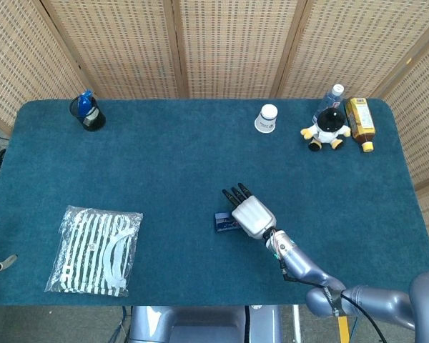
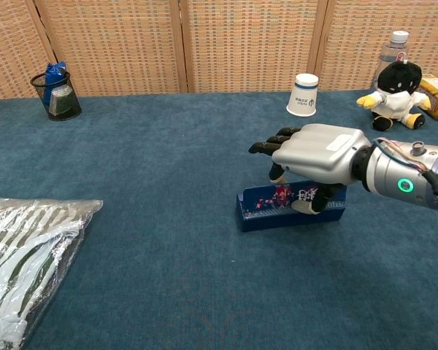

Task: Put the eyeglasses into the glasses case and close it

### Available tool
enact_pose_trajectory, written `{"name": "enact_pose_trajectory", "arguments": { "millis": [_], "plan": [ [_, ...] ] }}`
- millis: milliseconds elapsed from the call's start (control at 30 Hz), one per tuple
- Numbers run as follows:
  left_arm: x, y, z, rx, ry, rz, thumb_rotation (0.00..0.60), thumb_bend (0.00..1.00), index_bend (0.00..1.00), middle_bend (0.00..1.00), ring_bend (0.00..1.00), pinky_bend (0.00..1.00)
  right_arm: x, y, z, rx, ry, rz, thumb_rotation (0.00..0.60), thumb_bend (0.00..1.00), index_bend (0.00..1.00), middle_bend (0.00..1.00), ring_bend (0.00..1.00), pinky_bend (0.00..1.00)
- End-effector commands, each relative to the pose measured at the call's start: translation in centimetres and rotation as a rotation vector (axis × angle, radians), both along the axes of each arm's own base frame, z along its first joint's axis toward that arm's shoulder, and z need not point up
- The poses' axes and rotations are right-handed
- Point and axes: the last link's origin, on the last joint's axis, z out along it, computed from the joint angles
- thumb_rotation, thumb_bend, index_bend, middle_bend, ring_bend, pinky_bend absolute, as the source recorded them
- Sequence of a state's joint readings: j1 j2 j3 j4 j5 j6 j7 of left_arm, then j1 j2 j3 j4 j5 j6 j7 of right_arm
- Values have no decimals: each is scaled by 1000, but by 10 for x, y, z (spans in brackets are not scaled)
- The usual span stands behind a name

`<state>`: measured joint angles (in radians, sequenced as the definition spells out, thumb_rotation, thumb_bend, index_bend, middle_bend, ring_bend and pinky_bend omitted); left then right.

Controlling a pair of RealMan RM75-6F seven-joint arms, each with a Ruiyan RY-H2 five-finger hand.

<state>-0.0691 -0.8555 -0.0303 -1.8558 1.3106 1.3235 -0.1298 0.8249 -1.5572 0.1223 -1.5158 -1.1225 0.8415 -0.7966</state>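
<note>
On the teal felt-covered table (image 2: 131, 240), the silver right hand (image 2: 310, 154) holds the blue printed rectangular glasses case (image 2: 288, 210), thumb against its lid. Eyeglasses presumably lie inside, unseen. Best to press down evenly until it shuts.

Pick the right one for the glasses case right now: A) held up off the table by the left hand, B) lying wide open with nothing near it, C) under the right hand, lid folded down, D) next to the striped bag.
C: the right hand rests on top of the blue glasses case, whose lid looks folded down, on the table far from the striped bag.
</note>
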Motion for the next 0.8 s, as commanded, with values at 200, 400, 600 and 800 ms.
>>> {"name": "enact_pose_trajectory", "arguments": {
  "millis": [200,400,600,800],
  "plan": [
    [-1,1,1,0,0,3,600,166,0,0,0,0,4,-9,1,-15,-10,-29,600,446,419,0,0,0],
    [0,1,0,-2,1,4,600,166,0,0,0,0,3,-14,-2,-30,-32,-50,600,315,7,0,0,0],
    [0,1,-1,-3,3,5,600,167,0,0,0,0,8,-18,-2,-78,-82,-41,600,311,0,0,0,0],
    [-1,2,-1,-4,4,10,600,166,0,0,0,0,15,-17,7,-56,-143,-60,600,311,0,0,0,0]
  ]
}}
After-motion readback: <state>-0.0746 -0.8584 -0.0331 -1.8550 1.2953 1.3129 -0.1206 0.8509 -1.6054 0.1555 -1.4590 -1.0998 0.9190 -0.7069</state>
